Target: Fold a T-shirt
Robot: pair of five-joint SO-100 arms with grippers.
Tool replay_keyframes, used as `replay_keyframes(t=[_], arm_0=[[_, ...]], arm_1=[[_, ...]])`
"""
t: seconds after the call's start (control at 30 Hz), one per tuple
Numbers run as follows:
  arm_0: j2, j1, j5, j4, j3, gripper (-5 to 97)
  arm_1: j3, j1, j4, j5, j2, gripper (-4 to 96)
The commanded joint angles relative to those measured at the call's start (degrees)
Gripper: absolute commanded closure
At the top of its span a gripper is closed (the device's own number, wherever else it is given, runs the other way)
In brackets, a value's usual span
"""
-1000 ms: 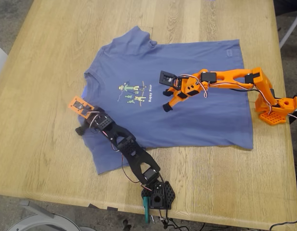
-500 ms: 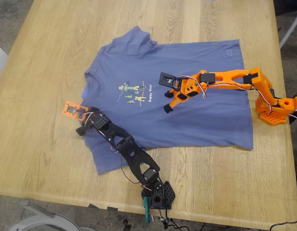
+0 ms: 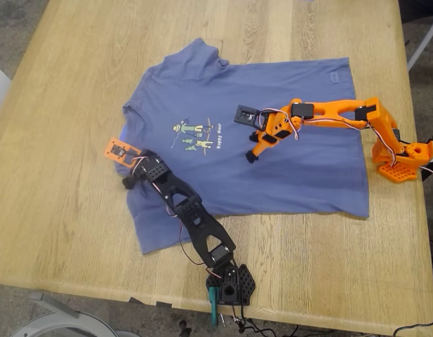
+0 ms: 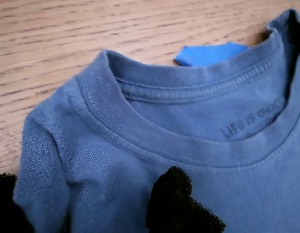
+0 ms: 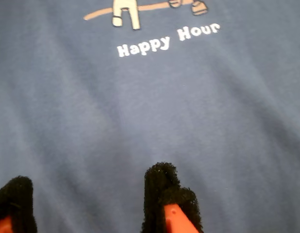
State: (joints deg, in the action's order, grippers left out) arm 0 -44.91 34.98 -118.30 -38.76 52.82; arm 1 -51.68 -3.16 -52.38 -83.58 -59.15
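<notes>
The slate-blue T-shirt (image 3: 300, 175) lies spread flat on the wooden table, collar toward the exterior view's left, with its cartoon print (image 3: 195, 137) facing up. My first gripper (image 3: 129, 180), on the black arm, is open at the shoulder beside the collar (image 4: 188, 145). Its black pads (image 4: 171, 204) rest on the cloth, and a fold of the shoulder (image 4: 43, 160) lies between them. My second gripper (image 3: 251, 156), on the orange arm, hovers open over the chest just past the "Happy Hour" text (image 5: 167, 41). Nothing sits between its pads (image 5: 162, 184).
The black arm's base (image 3: 230, 284) stands at the table's near edge and the orange base (image 3: 402, 161) at the exterior view's right edge. Bare wood (image 3: 76, 70) surrounds the shirt. A bright blue patch (image 4: 213, 52) shows just beyond the collar.
My first gripper swung out toward the exterior view's left, then came back right onto the shoulder by the collar. My second gripper drifted slightly right, away from the print.
</notes>
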Motion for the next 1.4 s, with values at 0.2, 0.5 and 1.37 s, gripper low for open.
replay_keyframes(t=[0.2, 0.5, 1.37], arm_0=[[-0.3, -6.5, -0.8, -1.3, -1.8, 67], [2.2, -10.3, -2.1, -1.1, -1.5, 75], [-1.6, -5.8, -0.5, -7.0, 0.3, 92]], arm_1=[[2.2, 0.0, 1.4, 1.9, -3.7, 60.3], [0.3, 0.0, -0.4, 3.2, -7.4, 62.5], [-21.9, -5.4, 18.7, 10.0, -15.7, 61.7]])
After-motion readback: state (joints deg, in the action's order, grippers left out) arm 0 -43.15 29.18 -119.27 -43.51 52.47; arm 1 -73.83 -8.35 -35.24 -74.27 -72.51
